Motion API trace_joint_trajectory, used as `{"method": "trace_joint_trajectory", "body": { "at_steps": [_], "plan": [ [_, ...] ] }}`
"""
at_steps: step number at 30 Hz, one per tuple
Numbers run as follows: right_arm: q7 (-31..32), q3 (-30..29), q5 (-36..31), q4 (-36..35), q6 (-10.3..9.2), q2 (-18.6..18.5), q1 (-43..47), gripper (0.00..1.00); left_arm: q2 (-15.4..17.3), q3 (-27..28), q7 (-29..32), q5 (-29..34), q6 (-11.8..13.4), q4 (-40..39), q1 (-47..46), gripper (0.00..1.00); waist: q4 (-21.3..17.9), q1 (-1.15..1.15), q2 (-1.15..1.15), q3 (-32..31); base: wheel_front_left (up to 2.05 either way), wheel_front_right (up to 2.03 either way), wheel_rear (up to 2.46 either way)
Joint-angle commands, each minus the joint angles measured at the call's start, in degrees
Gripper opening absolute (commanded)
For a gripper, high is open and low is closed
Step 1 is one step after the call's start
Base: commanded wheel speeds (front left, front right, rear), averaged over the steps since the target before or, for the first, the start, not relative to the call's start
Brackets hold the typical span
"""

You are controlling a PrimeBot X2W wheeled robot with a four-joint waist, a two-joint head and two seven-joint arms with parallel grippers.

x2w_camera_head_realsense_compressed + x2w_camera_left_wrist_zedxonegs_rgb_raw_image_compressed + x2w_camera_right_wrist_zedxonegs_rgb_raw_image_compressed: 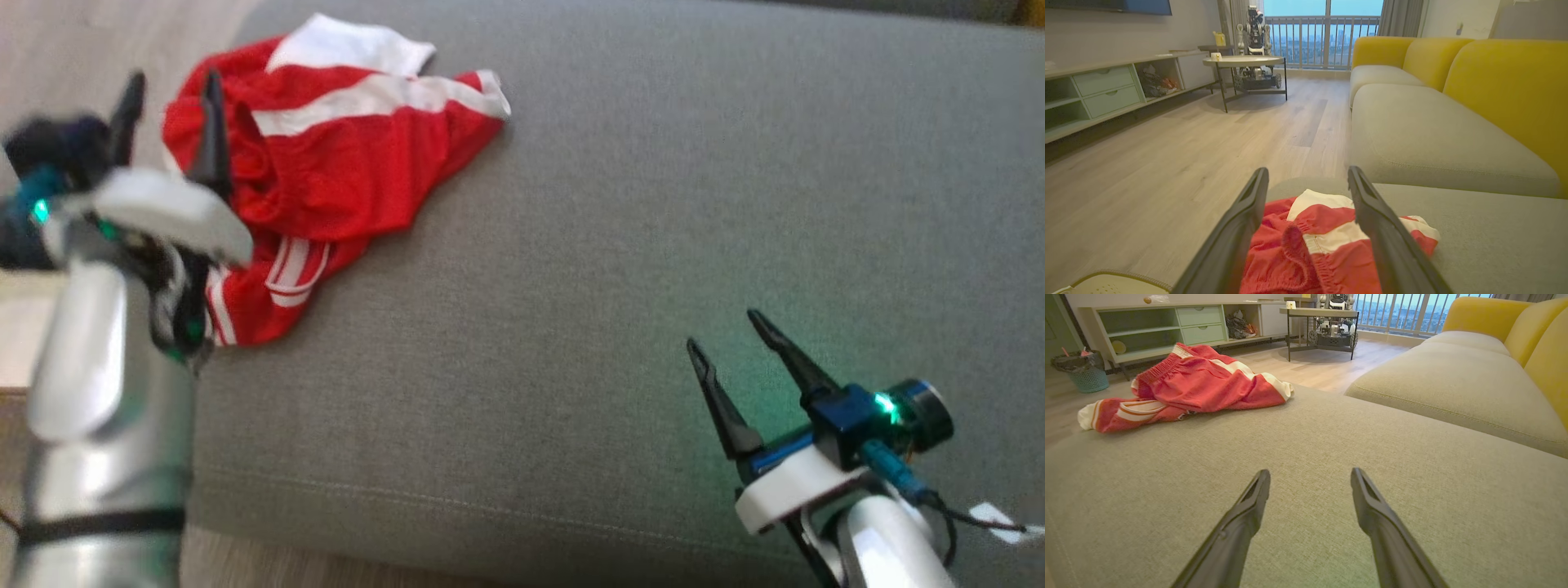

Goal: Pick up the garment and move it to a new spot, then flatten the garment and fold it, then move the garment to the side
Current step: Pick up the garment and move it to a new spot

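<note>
The garment [343, 171] is a pair of red shorts with white stripes, lying crumpled at the far left corner of a grey sofa cushion [620, 269]. My left gripper [175, 82] hovers open over the garment's left edge, nothing between its fingers. In the left wrist view the garment [1310, 253] lies just below and between the two dark fingers of the left gripper [1308, 177]. My right gripper [722, 327] stands open above bare cushion at the lower right, far from the garment [1192, 386], which lies up left of the right gripper [1310, 477].
The cushion's front seam [457, 498] runs along the bottom, with wood floor [1167, 151] beyond its left edge. Yellow sofa backrests [1506, 90] and another grey seat [1433, 134] lie ahead. A round side table [1245, 61], a low cabinet [1106, 90] and a bin [1081, 371] stand across the room.
</note>
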Motion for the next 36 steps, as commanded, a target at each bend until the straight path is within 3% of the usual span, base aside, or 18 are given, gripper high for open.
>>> {"method": "trace_joint_trajectory", "body": {
  "at_steps": [1,13,23,24,25,36],
  "plan": [
    [-0.5,1.0,-0.6,-2.3,-0.01,-0.5,-2.9,1.00,3.1,2.3,1.3,-0.4,-0.5,0.2,-5.1,1.00,-1.6,-0.01,0.00,4.0,0.00,0.00,0.00],
    [-0.5,0.0,-3.6,-3.8,-0.01,-0.5,-9.1,1.00,5.9,1.7,11.1,-2.4,-1.6,19.2,-21.8,1.00,-1.8,-0.01,0.00,14.6,0.00,0.00,0.00],
    [-0.5,-0.9,-5.2,-4.0,-0.01,-0.5,-11.4,1.00,4.2,-1.3,13.8,-2.7,-2.7,30.7,-24.8,1.00,-1.1,-0.01,0.00,18.2,0.00,0.00,0.00],
    [-0.5,-0.9,-5.3,-4.0,-0.01,-0.5,-11.5,1.00,3.9,-1.7,13.9,-2.8,-3.0,31.5,-24.7,0.56,-1.0,-0.01,0.00,18.2,0.00,0.00,0.00],
    [-0.5,-0.9,-5.3,-3.9,-0.01,-0.5,-11.6,1.00,3.8,-1.8,13.5,-3.2,-3.1,32.0,-24.8,0.00,-1.0,-0.01,0.00,18.2,0.00,0.00,0.00],
    [-0.5,0.4,-3.0,-3.0,-0.01,-0.5,-11.4,1.00,5.4,-1.9,0.8,-5.1,-3.7,32.5,-26.3,0.00,-1.8,-0.01,0.00,13.2,0.00,0.00,0.00]
  ]
}}
